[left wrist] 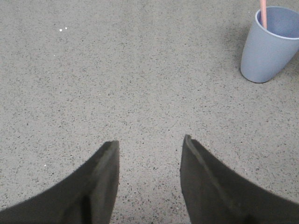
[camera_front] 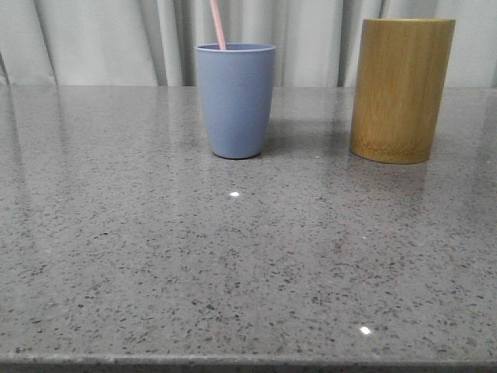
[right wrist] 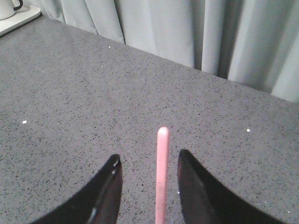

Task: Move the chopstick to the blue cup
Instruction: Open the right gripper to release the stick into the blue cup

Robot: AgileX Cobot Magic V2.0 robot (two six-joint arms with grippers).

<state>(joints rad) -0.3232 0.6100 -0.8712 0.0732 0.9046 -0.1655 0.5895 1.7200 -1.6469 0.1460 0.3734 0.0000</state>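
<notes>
The blue cup point(camera_front: 235, 101) stands upright at the back middle of the table. A pale pink chopstick point(camera_front: 218, 23) sticks up out of it and leaves the top of the front view. In the right wrist view that chopstick point(right wrist: 161, 177) stands between the fingers of my right gripper point(right wrist: 148, 156), with a gap on each side; the jaws are open. My left gripper point(left wrist: 150, 142) is open and empty over bare table, with the cup point(left wrist: 268, 46) and chopstick point(left wrist: 263, 13) well off to one side. Neither gripper shows in the front view.
A taller yellow-brown bamboo cylinder point(camera_front: 400, 89) stands to the right of the cup. Grey curtains point(camera_front: 116, 39) hang behind the table. A white mug point(right wrist: 7, 7) on a white tray point(right wrist: 21, 17) sits at a far corner in the right wrist view.
</notes>
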